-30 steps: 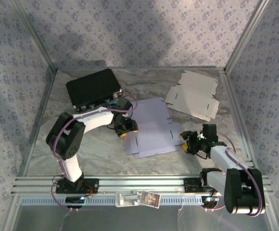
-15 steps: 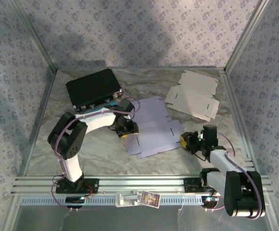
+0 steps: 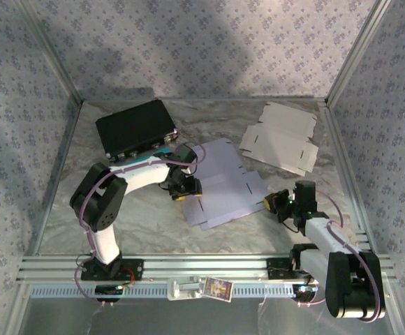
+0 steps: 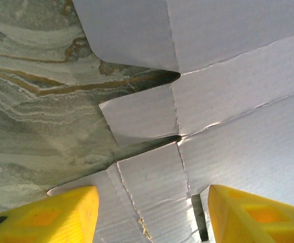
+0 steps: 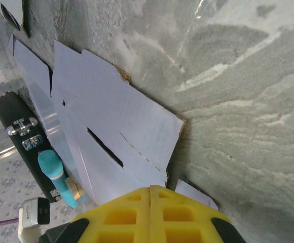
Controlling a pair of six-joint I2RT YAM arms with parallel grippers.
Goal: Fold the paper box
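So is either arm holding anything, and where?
Left gripper open over the paper box, holding nothing. Right gripper shut at its edge; a pinch cannot be told.

Paper box (image 3: 223, 183) centre of table (image 3: 143, 213); case (image 3: 134, 128) behind-left; cardboard blank (image 3: 281, 137) behind-right; left gripper (image 3: 183, 191) over box's left edge, right gripper (image 3: 273, 202) at right edge.

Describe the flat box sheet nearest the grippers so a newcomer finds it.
On the marbled table, right of the black case, the sheet lies at the centre. It is pale lilac, whereas the other flat sheet, toward the far right corner, is white.
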